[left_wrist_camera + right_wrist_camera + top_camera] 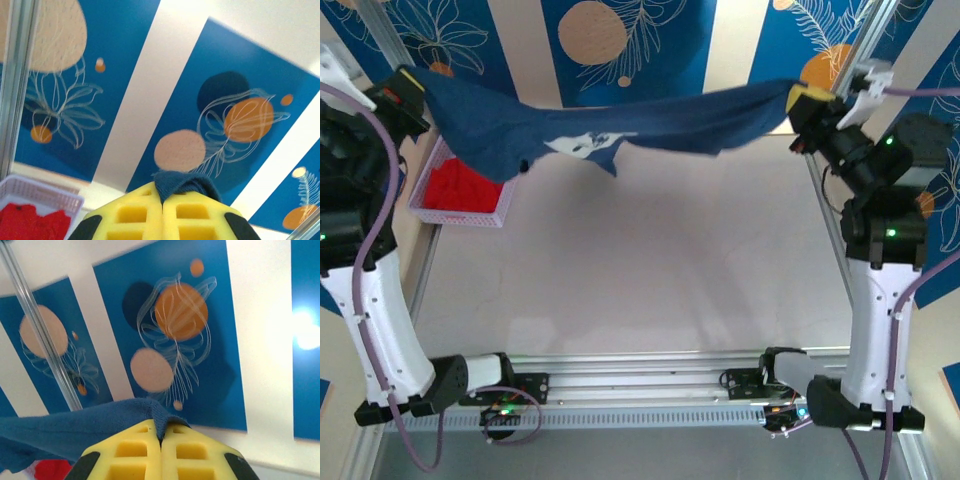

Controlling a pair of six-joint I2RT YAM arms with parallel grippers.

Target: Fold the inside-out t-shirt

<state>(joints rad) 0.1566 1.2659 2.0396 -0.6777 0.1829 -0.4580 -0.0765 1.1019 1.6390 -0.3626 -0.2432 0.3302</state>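
The back wall (620, 40) is the biggest thing in sight: blue and white upright panels with peach and orange discs and thin white line-drawn flowers. In front of it lies the pale, matte bench (640, 290), bare across its middle and framed by aluminium rails (650, 385) and posts.

The inside-out t-shirt (660, 125), navy blue, hangs in the air above the far part of the bench, stretched sideways between the two arms and sagging at its lower edge. At the far left of the bench sits a lavender mesh basket (460, 214) holding a bright red garment (460, 188).

The left tool (412, 82) is clamped on the shirt's left end; its wrist view shows the yellow pads (140, 215) pressed together with a nub of navy cloth between them. The right tool (807, 100) is likewise clamped on the right end, cloth pinched between its pads (135, 452).

A pale print (588, 143) shows on the shirt's hanging front, too small to read.
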